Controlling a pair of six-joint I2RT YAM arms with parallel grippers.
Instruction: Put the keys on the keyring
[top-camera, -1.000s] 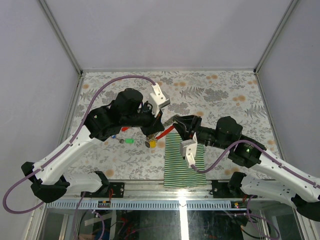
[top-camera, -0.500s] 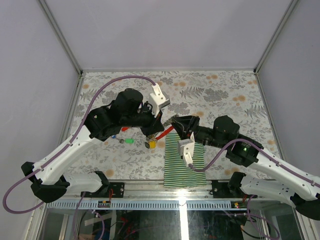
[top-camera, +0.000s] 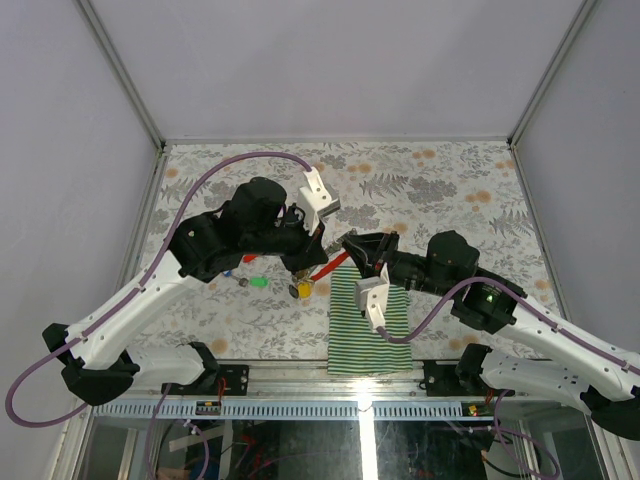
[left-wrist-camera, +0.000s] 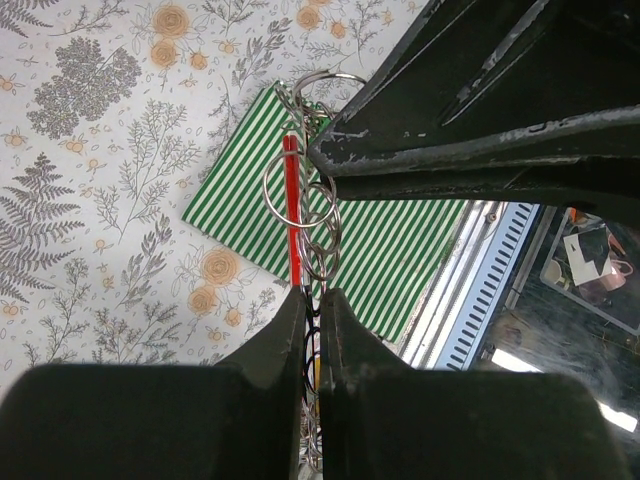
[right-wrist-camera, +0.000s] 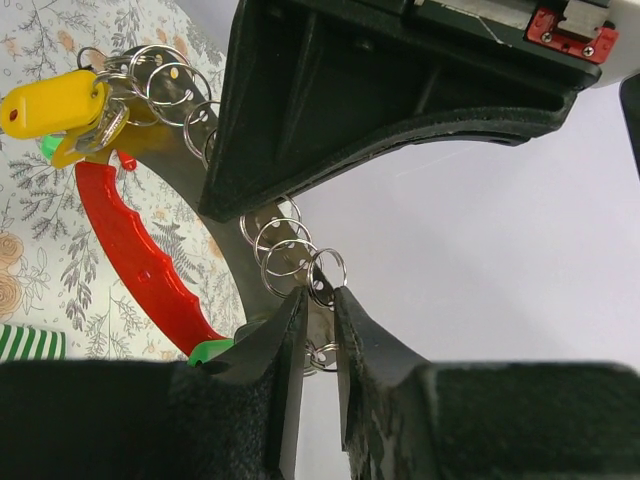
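Observation:
The keyring is a grey strip (right-wrist-camera: 235, 265) carrying several wire rings and a curved red clip (right-wrist-camera: 135, 255). It hangs above the table between both grippers. My left gripper (left-wrist-camera: 312, 293) is shut on its lower part, with the red clip (left-wrist-camera: 291, 200) and rings rising past the fingertips. My right gripper (right-wrist-camera: 320, 295) is still slightly open, closing at the strip's other end, a ring sitting at its fingertips. One key with a yellow tag (right-wrist-camera: 50, 105) hangs from the rings at the far end. A green-tagged key (top-camera: 259, 283) lies on the table by the left arm.
A green-and-white striped cloth (top-camera: 367, 320) lies flat under the right wrist, near the front edge. Small red and blue tagged keys (top-camera: 246, 259) sit close to the left arm's body. A metal rail (top-camera: 300, 405) runs along the table's near edge.
My right gripper has shifted slightly left toward the keyring and its jaws have narrowed around the strip's end. The left gripper has kept its hold and place.

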